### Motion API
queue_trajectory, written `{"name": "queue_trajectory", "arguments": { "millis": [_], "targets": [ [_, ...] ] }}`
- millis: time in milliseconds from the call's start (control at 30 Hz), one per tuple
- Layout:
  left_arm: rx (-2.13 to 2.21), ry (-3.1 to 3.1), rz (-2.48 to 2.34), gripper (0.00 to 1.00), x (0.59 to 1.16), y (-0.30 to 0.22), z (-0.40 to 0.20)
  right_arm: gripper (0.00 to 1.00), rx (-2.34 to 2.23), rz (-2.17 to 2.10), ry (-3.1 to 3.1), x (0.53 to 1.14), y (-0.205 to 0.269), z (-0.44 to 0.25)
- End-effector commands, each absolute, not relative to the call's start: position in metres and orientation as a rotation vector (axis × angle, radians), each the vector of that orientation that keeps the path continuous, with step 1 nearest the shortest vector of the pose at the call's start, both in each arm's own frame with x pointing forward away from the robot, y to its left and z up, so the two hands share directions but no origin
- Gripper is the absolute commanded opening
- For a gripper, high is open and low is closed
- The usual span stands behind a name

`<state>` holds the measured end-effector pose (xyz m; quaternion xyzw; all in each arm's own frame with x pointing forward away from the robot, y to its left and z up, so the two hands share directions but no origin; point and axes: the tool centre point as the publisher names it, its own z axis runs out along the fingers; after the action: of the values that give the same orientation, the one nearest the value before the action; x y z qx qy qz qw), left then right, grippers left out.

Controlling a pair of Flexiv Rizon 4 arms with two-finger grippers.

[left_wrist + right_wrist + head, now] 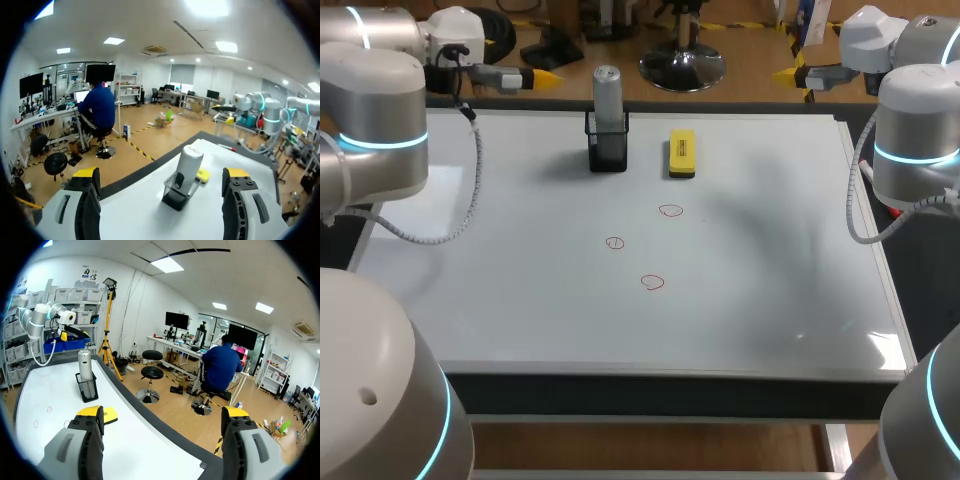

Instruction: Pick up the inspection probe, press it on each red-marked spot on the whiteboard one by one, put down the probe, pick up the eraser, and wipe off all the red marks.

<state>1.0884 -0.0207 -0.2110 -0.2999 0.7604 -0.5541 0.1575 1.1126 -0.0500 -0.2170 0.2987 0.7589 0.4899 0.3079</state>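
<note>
The inspection probe (607, 95), a silver cylinder, stands upright in a black holder (608, 152) at the back of the whiteboard (520, 290). A yellow eraser (681, 153) lies just right of the holder. Three red circles (670, 211) (614, 243) (652, 282) are drawn mid-board. My left gripper (542, 78) hovers past the far left edge, open and empty; in its wrist view the probe (189, 161) and eraser (202, 175) lie ahead between the open fingers (86, 176). My right gripper (788, 73) hangs open at the far right, with the probe (85, 365) and eraser (109, 416) off to its side.
The whiteboard has a raised frame (880, 260) along its right side and a dark table edge (660, 395) in front. My arms' large links (380, 110) (918, 130) stand over the board's left and right borders.
</note>
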Motion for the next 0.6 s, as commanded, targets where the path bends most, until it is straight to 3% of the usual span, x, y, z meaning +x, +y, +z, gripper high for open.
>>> {"name": "queue_trajectory", "arguments": {
  "millis": [33, 600],
  "targets": [
    [-0.727, 2.270, -1.647, 1.00, 1.102, -0.028, -0.211, 1.00, 0.790, 1.296, 2.007, 1.113, -0.050, -0.217],
    [-0.219, 2.486, -1.887, 1.00, 1.101, -0.087, -0.217, 1.00, 0.790, 1.296, 2.007, 1.113, -0.050, -0.217]
  ]
}}
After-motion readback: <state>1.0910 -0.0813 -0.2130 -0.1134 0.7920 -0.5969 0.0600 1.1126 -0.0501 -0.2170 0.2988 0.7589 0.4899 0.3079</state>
